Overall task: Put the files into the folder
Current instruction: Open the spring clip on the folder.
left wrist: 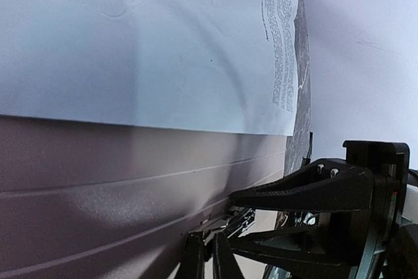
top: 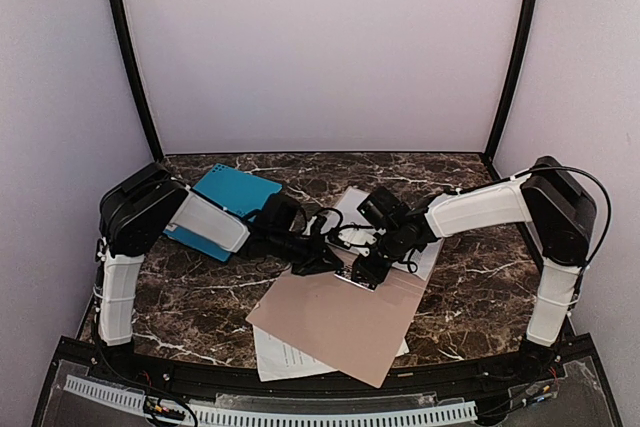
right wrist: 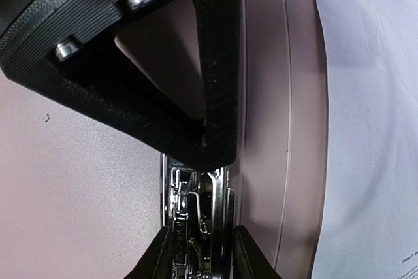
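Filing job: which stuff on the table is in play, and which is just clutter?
In play:
- tan folder
- metal clip inside it
- printed sheets

Clutter:
- teal folder

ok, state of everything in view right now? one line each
folder, open flat, inside face up.
clip, on the folder, between the right gripper's fingers.
files, one sheet flat beyond the clip, another poking from under the folder's near edge.
teal folder, flat, partly under the left arm.
left gripper, shut, tip at the clip.
right gripper, part open around the clip.
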You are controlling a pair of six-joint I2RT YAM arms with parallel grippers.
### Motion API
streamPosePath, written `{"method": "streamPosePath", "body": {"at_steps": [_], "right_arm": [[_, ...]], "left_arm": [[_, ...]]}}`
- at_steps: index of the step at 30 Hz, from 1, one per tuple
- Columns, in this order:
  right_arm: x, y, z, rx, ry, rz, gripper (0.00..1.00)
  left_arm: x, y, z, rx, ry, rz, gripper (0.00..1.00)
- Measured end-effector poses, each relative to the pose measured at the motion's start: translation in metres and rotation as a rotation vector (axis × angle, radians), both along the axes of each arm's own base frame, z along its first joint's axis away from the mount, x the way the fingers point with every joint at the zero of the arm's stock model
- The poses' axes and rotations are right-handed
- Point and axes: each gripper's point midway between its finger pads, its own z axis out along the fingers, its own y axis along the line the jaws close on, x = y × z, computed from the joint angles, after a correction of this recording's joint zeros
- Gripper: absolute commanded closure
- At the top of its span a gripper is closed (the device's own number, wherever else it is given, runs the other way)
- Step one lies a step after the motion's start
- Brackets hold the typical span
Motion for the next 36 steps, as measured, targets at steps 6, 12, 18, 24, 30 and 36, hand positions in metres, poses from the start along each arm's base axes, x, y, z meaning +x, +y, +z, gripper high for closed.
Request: {"method": "streamPosePath", "body": {"at_steps": [6,12,18,24,30,36], "right_arm": [[0.0,0.0,0.0,0.0,0.0,-0.002,0.71],[0.001,0.0,0.0,0.002,0.002,-0.008,0.7],[0.001,-0.001,0.0,0.008,0.013,-0.025,0.69],[0.001,-0.001,-0.001,0.013,0.015,-0.029,0.68],[0.001,-0.001,-0.003,0.008,0.022,-0.035,0.7],[0.0,-0.001,-0.006,0.006,0.044,-0.036,0.74]], "left_arm": [[0.003,0.001,-0.002,0.051,0.019,0.015,0.99],[0.003,0.001,-0.003,0.123,0.044,0.019,0.99],[0.002,0.004,-0.007,0.182,0.075,0.013,0.99],[0.001,0.005,-0.009,0.212,0.079,-0.002,0.99],[-0.003,0.008,-0.015,0.222,0.09,-0.013,0.99],[-0.004,0.008,-0.016,0.219,0.097,-0.019,0.99]]}}
